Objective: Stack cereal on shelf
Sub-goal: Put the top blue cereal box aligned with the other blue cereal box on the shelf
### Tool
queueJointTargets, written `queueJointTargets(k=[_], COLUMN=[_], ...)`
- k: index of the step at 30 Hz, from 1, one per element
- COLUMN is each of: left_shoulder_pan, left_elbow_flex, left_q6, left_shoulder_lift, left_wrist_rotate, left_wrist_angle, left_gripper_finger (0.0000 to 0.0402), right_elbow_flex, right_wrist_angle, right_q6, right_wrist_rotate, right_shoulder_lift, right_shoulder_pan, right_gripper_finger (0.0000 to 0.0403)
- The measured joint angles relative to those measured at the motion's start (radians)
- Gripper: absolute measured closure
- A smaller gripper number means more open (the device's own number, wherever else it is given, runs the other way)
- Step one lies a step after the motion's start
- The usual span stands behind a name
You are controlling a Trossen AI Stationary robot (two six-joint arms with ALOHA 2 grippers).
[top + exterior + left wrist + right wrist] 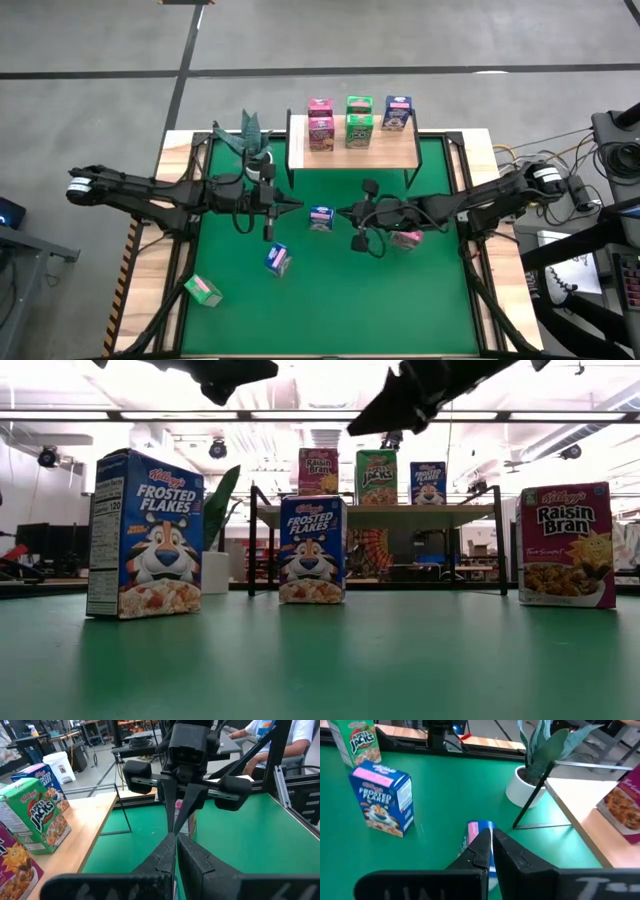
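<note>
both sets of fingers are pinched closed and empty, left gripper [297,206] and right gripper [341,211] facing across a blue cereal box [321,217] mid-bench, probably poised to pick it for the shelf [390,154].

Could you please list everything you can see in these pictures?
Shelf: one, pale wood, at the mat's far edge.
Pink boxes: three, two on shelf, one on mat by right arm.
Green boxes: three, two on shelf, one near mat's left edge.
Blue boxes: three, one on shelf, two mid-mat.
Plant: one, teal, white pot, left of shelf.
Mat: one, green, on table.
Person: one, white shirt, beyond table.
Left hand: one, dark, shut, above mat centre.
Right hand: one, dark, shut, facing it.
</note>
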Motion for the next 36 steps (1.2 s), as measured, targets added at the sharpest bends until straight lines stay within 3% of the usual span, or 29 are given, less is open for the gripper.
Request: queueJointTargets(k=[6,17,23,30,36], left_shoulder_pan=[0.0,0.0,0.0,0.0,0.0], left_elbow_flex=[0.0,0.0,0.0,0.0,0.0], left_q6=[0.0,0.0,0.0,0.0,0.001], left_shoulder_lift=[0.005,0.001,0.002,0.003,0.003], left_wrist_rotate=[0.0,0.0,0.0,0.001,0.001], left_wrist_angle=[0.002,-0.008,-0.005,-0.005,-0.004], left_gripper_finger=[0.0401,0.0402,0.0401,0.0401,0.0401], right_elbow_flex=[0.086,0.184,0.215,0.209,0.192], right_wrist_angle=[-0.098,-0.134,-0.23,-0.262,-0.253], right_q6=[0.03,0.039,0.093,0.136,0.137], right_wrist_rotate=[0.0,0.0,0.0,-0.098,-0.128], right_shoulder_lift=[0.079,0.212,0.261,0.296,0.287], right_shoulder_pan=[-0.01,-0.027,-0.06,-0.099,-0.105], right_gripper_finger=[0.0358,0.0206,0.0146,0.0122,0.0147])
